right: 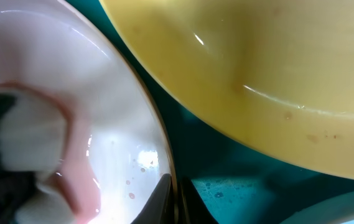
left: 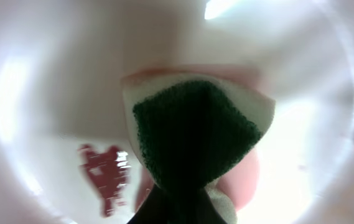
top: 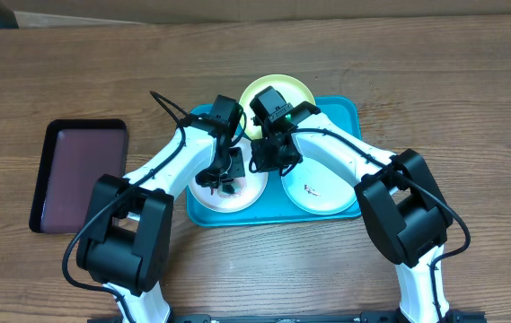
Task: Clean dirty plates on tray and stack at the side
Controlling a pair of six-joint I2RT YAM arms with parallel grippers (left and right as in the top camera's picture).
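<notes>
Three plates lie on the turquoise tray (top: pixel 347 115): a yellow-green plate (top: pixel 298 90) at the back, a white plate (top: pixel 244 194) front left and a pale plate (top: pixel 322 188) front right with a small dark smear. My left gripper (left: pixel 177 210) is shut on a sponge (left: pixel 195 130), whose green scouring face is turned up, on the white plate (left: pixel 301 155) beside a red-brown smear (left: pixel 105 174). My right gripper (right: pixel 173 204) is shut on the white plate's rim (right: pixel 155 118), in the gap next to the yellow-green plate (right: pixel 257 68). The sponge (right: pixel 27 143) shows at the left of the right wrist view.
A smaller dark maroon tray (top: pixel 80 170) with a black rim lies on the wooden table (top: pixel 471 99), left of the turquoise tray. Both arms cross over the tray's middle, with the two grippers (top: pixel 246 170) close together. Wet turquoise tray floor (right: pixel 239 186) shows between the plates.
</notes>
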